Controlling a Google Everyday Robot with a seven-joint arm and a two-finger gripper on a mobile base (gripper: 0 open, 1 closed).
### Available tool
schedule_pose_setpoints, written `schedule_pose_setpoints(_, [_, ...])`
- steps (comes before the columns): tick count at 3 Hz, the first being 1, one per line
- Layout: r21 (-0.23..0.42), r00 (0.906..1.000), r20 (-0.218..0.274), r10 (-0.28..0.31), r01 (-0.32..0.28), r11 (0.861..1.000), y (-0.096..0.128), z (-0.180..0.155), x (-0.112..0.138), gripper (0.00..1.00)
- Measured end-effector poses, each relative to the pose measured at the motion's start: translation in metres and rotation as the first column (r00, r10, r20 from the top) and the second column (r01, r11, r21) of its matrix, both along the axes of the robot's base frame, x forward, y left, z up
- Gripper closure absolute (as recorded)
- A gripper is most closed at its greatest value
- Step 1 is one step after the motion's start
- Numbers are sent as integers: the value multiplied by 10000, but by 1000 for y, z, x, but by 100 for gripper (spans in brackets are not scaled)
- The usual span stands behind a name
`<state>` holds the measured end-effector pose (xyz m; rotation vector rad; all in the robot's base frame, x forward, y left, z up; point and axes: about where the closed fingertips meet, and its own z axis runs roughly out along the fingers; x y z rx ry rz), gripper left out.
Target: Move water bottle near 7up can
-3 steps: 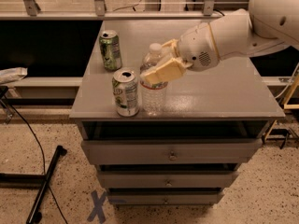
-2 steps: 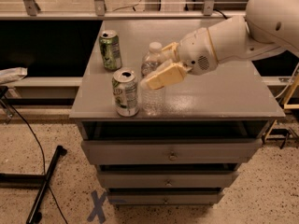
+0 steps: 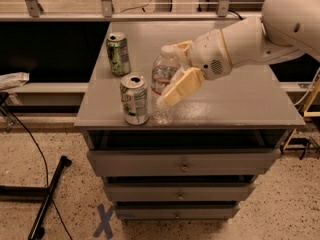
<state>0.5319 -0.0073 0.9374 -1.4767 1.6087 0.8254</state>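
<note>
Grey cabinet top [image 3: 240,99]: gripper [image 3: 172,73] partly hides water bottle [image 3: 160,75] beside 7up can [image 3: 134,100].

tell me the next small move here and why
Probably ease the tool back to the right, away from the water bottle. The bottle already stands upright on the table, close beside the 7up can, with the tool at its right side, so little seems left to do.

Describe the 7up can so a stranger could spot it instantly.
On top of the grey drawer cabinet, look near the front edge. The 7up can stands there beside the water bottle, where the pincer is. It is pale silver, unlike the darker green can behind it.
</note>
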Motion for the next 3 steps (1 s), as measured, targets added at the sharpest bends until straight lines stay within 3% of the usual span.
schedule_pose_setpoints(1, [-195, 9990, 432, -82, 90, 9998, -19, 18, 2, 0])
schedule_pose_setpoints(2, [-323, 9879, 1424, -613, 666, 9973, -59, 56, 3, 0])
schedule_pose_setpoints(3, [-310, 9846, 1600, -702, 761, 9966, -64, 63, 4, 0])
